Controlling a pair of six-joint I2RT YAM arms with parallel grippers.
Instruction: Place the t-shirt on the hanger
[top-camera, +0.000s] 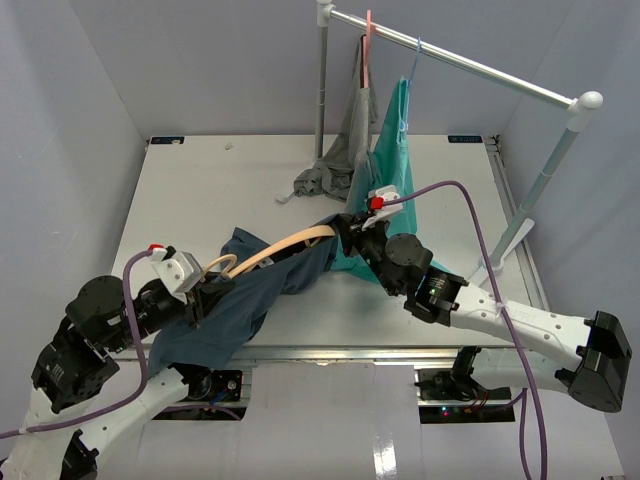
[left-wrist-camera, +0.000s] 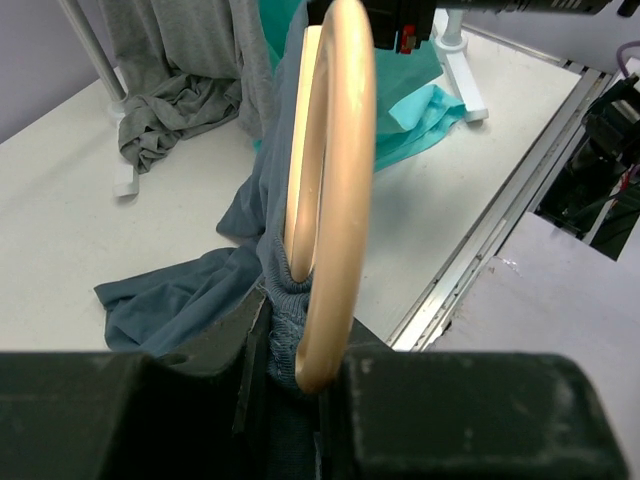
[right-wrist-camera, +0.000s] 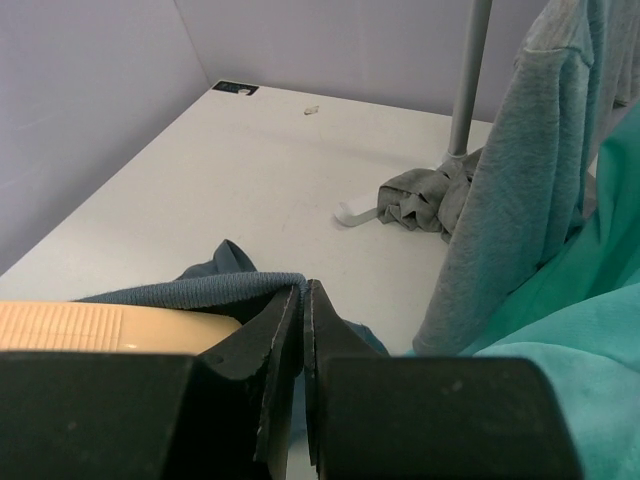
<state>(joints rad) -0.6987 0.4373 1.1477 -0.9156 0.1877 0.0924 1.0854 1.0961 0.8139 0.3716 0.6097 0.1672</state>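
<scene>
We are pinching the slate-blue cotton t-shirt (right-wrist-camera: 200, 292) in our right gripper (right-wrist-camera: 304, 292), fingertips closed; our left gripper (left-wrist-camera: 300, 352) is clamping the tan curved wood-coloured hanger (left-wrist-camera: 345, 180).

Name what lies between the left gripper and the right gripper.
The tan hanger spans that stretch, with the dark blue t-shirt gathered around it, as the top external view shows.

Overhead camera looks down across the table (top-camera: 200, 190); both wrist cameras sit close, sharing the hanger (left-wrist-camera: 335, 200)

Above table (top-camera: 200, 190), hanger (top-camera: 290, 243) partly inside t-shirt (top-camera: 230, 310); rack (top-camera: 470, 63) behind.
</scene>
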